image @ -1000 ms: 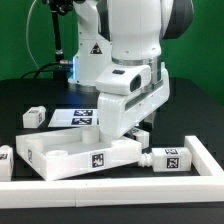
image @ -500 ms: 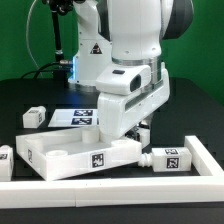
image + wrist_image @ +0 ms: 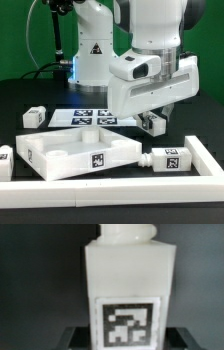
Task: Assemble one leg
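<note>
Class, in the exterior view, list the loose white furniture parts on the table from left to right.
White piece cut off by the edge → small tagged leg → tray-like tabletop → leg lying on its side.

We are logging the leg (image 3: pixel 167 158): a short white block, lying on its side on the black table (image 3: pixel 110 208), just beside the white tray's (image 3: pixel 60 158) corner at the exterior view's right. The wrist view is showing a rounded peg at one end and a black-and-white tag near the other.
</note>
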Robot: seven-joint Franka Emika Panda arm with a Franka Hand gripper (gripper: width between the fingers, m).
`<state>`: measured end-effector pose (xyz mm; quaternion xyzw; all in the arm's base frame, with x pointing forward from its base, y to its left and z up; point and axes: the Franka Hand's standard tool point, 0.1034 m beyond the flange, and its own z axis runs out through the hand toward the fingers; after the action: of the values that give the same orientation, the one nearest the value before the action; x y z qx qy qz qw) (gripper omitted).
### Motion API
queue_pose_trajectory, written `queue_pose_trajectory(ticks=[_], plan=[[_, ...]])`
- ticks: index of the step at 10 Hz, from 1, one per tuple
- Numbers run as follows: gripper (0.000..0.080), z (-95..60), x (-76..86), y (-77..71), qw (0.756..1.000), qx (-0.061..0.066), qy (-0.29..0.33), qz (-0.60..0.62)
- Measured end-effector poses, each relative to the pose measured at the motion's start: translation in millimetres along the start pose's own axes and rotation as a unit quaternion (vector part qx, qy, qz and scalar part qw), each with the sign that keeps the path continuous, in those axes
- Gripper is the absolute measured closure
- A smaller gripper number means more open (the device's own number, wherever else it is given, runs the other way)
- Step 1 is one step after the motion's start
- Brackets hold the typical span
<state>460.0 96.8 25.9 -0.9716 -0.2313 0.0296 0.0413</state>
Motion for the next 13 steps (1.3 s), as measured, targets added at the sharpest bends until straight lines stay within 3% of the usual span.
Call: queue_pose_trajectory(ticks=[4, 6, 8, 13], plan=[[0.0512, 2.8, -3.5, -1.9, 0.999, 0.002, -0.002, 0.035], [0.0512, 15.7, -26.7, -8.7, 0.996, 0.009, -0.018, 0.088], [0.0512, 16.8, -23.4, -18.1, 0.986, 0.013, 0.005, 0.165], [0.0512, 17.3, -4.1, -32.6, 0.985, 0.02, 0.013, 0.17]])
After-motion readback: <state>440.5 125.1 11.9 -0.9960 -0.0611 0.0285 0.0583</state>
